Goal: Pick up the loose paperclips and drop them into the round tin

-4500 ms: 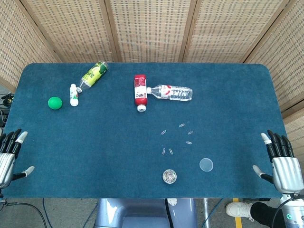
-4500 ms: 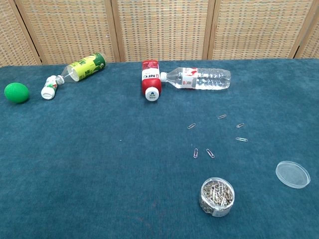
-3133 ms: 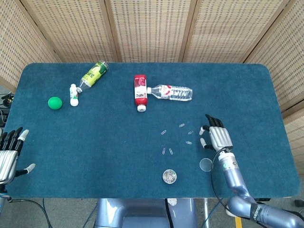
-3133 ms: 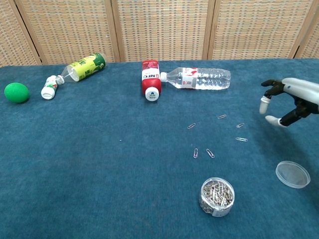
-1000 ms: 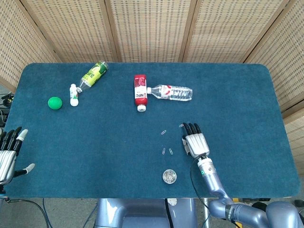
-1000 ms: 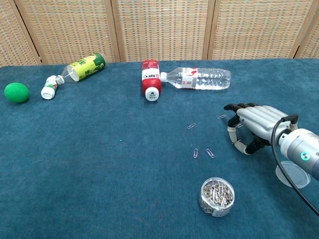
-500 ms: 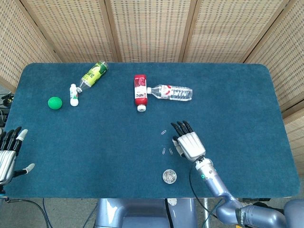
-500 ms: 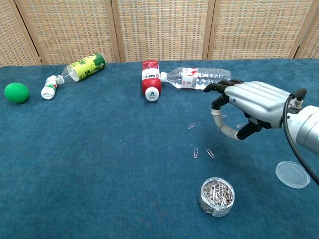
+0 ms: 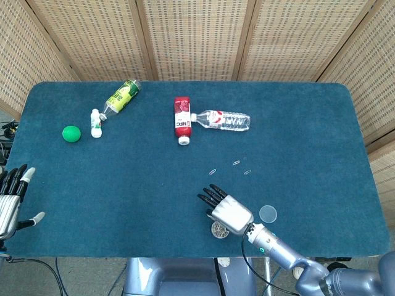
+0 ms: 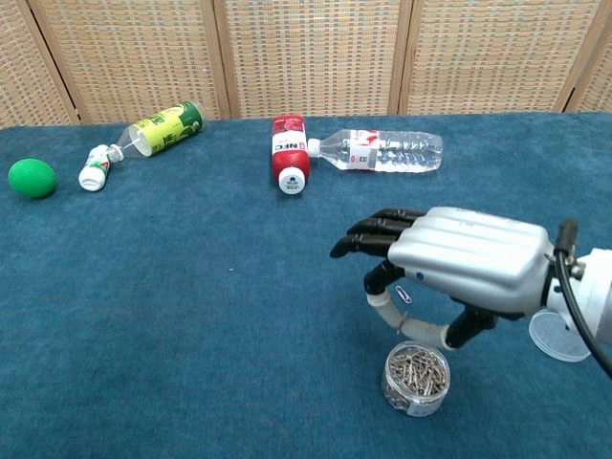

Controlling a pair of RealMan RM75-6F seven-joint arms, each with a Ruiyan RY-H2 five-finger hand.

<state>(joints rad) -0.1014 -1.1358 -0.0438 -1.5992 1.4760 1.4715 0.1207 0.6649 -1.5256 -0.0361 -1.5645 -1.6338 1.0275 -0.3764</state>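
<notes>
round tin (image 10: 415, 377) sits below the empty, half-closed right hand (image 10: 459, 260), half-hidden overhead.

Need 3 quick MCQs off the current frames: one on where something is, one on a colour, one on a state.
1. Where is the right hand?
A. Beside the green ball
B. Over the round tin
C. On the water bottle

2. What colour is the ball?
A. Green
B. Red
C. Yellow

3. How does the clear lid lie?
A. Closed on the tin
B. Held in the left hand
C. Flat on the table, apart from the tin

Answers:
1. B, the chest view shows the hand just above the round tin, fingers half-closed.
2. A, a plain green ball sits at the table's far left, near the small white bottle.
3. C, the lid rests on the blue cloth to the right of the open tin, which shows paperclips inside; the left hand is at the table's edge, holding nothing.
</notes>
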